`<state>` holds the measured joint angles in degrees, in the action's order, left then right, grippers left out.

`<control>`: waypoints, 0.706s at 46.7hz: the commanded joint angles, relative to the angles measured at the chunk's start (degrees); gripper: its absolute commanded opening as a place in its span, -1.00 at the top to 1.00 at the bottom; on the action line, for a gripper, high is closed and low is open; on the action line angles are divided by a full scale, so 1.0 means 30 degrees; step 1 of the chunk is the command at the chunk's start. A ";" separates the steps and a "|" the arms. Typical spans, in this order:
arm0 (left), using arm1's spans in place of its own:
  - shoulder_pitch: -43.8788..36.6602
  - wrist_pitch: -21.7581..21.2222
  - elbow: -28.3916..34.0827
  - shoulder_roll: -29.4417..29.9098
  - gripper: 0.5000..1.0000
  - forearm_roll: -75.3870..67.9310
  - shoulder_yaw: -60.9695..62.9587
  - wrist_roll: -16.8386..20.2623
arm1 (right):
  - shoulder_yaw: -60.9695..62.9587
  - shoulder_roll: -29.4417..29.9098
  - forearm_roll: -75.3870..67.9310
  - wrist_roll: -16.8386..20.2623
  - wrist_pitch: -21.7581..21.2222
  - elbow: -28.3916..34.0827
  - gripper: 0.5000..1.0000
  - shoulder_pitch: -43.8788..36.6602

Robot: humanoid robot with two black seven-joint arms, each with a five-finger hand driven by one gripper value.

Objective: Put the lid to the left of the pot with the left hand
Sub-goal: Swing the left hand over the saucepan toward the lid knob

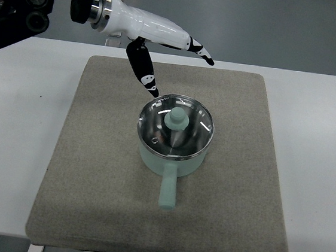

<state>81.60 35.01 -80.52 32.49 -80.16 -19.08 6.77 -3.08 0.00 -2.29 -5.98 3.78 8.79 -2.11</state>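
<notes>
Table [13,116], white, fills the top view and carries a square grey mat [91,172] that covers most of its middle. At upper left, the left arm [116,13] enters from the picture's left edge: a dark joint, a metal ring, then a white shell. The left hand [165,41] hangs above the far edge of the mat with its fingers spread and grasping nothing. The long fingers [200,50] reach toward the right, while the black thumb [143,68] points down at the pot, its tip just beside the far left rim of the lid; contact cannot be judged from this angle. At the centre of the mat stands the pot [170,162], pale green, with its straight handle [167,192] pointing toward the near edge. The lid [194,132], glass with a metal rim, sits closed on the pot, and its pale green knob [176,119] stands upright at its middle. The right arm does not appear.
</notes>
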 commanded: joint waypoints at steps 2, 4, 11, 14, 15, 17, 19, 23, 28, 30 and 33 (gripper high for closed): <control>0.0222 -0.0002 0.0148 -0.0722 -0.93 -0.0614 0.0441 0.0000 | 0.0000 0.0000 0.0000 0.0001 0.0000 0.0000 -0.69 -0.0001; 0.0222 -0.0002 0.0237 -0.0957 -0.93 -0.1111 0.0617 0.0000 | 0.0000 0.0000 0.0000 0.0001 0.0000 0.0000 -0.69 -0.0001; 0.0252 -0.0002 0.0413 -0.1661 -0.91 -0.2578 0.0822 0.0000 | 0.0000 0.0000 0.0000 0.0001 0.0000 0.0000 -0.69 -0.0001; 0.0252 -0.0002 0.0413 -0.1661 -0.90 -0.2579 0.0823 0.0000 | 0.0000 0.0000 0.0000 0.0001 0.0000 0.0000 -0.69 -0.0001; 0.0252 -0.0002 0.0413 -0.1691 -0.90 -0.2608 0.0823 0.0000 | 0.0000 0.0000 0.0000 0.0001 0.0000 0.0000 -0.69 -0.0001; 0.0252 -0.0002 0.0413 -0.1720 -0.88 -0.2608 0.0823 0.0000 | 0.0000 0.0000 0.0000 0.0001 0.0000 0.0000 -0.69 -0.0001; 0.0252 -0.0002 0.0413 -0.1749 -0.83 -0.2608 0.0823 0.0000 | 0.0000 0.0000 0.0000 0.0001 0.0000 0.0000 -0.69 -0.0001; 0.0281 -0.0002 0.0413 -0.1954 -0.77 -0.2782 0.0852 0.0000 | 0.0000 0.0000 0.0000 0.0001 0.0000 0.0000 -0.69 -0.0001; 0.0222 -0.0002 0.0355 -0.2042 -0.76 -0.3837 0.0852 0.0000 | 0.0000 0.0000 0.0000 0.0001 0.0000 0.0000 -0.69 -0.0001; 0.0222 -0.0002 0.0325 -0.2072 -0.76 -0.4101 0.0823 0.0000 | 0.0000 0.0000 0.0000 0.0001 0.0000 0.0000 -0.69 -0.0001; 0.0281 -0.0002 0.0238 -0.2101 -0.74 -0.4161 0.0823 0.0029 | 0.0000 0.0000 0.0000 0.0001 0.0000 0.0000 -0.69 -0.0001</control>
<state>82.32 35.01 -79.55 26.28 -92.32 -16.53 6.79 -3.08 0.00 -2.28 -5.97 3.78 8.79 -2.11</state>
